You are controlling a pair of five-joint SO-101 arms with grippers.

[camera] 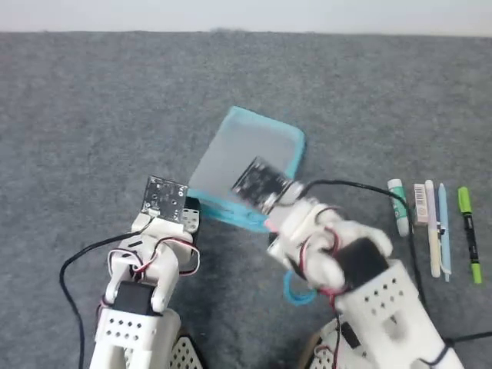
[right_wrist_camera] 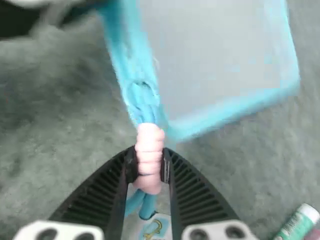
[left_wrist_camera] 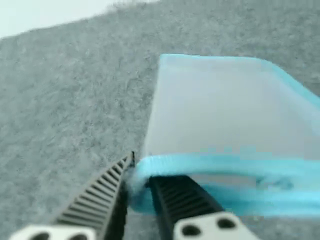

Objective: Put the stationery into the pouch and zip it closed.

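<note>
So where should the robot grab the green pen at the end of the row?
I'd grab the green pen around the middle of its barrel, coming straight down from above and closing the gripper across its thin width. It lies flat, with bare mat on its outer side and a small gap to the blue pen.

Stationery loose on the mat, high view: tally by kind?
Pens: 2, cream pen and light blue pen
Highlighters: 1, green highlighter
Tubes: 1, green-and-white tube
Blocks: 1, small barcoded block
Total: 5
</note>
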